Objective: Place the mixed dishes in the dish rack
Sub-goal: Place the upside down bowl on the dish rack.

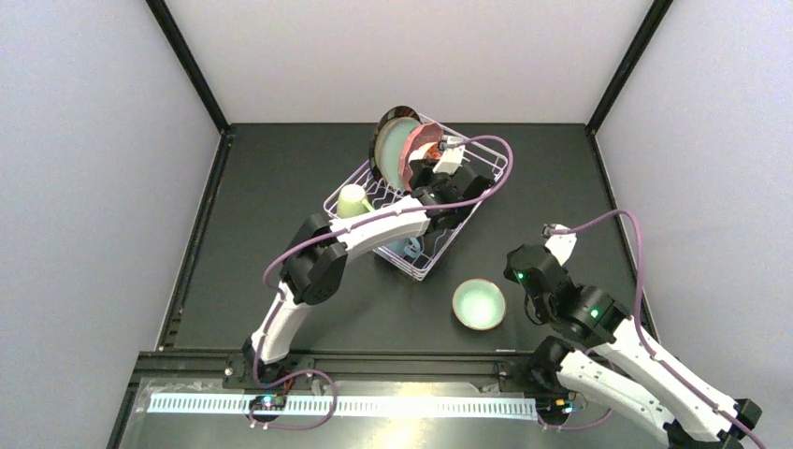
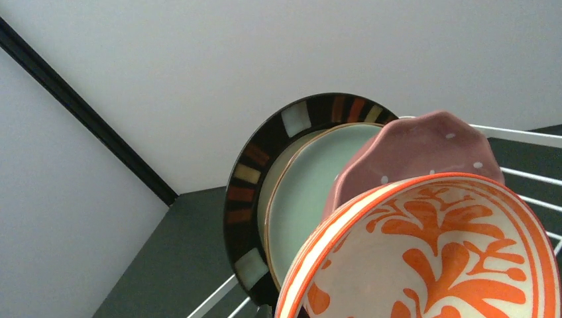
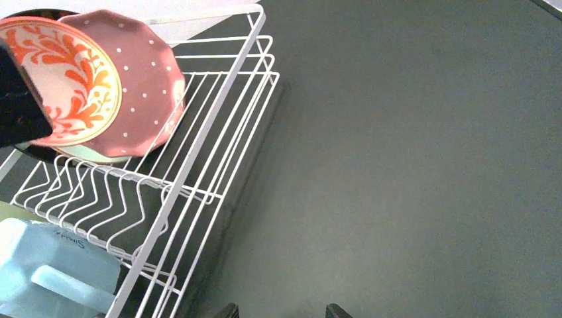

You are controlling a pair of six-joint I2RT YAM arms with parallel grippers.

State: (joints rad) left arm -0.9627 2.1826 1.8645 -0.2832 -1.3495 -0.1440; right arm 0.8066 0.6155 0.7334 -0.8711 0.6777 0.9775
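Note:
The white wire dish rack (image 1: 449, 234) stands mid-table. At its far end the dark striped-rim plate (image 2: 248, 192), the teal plate (image 2: 308, 192) and the pink dotted plate (image 2: 424, 142) stand on edge. In front of them my left gripper (image 1: 433, 166) is shut on the rim of the red-orange bowl (image 2: 457, 258), holding it upright against the pink plate. A cream mug (image 1: 353, 200) and a blue mug (image 3: 46, 271) sit in the rack. The mint bowl (image 1: 479, 304) rests on the mat to the rack's right. My right gripper (image 3: 283, 311) hangs open over bare mat, empty.
The dark mat (image 3: 411, 165) extends to the right of the rack's wire side (image 3: 199, 132). Black frame posts (image 1: 192, 65) and pale walls close in the workspace. The left arm (image 1: 374, 229) reaches across the rack.

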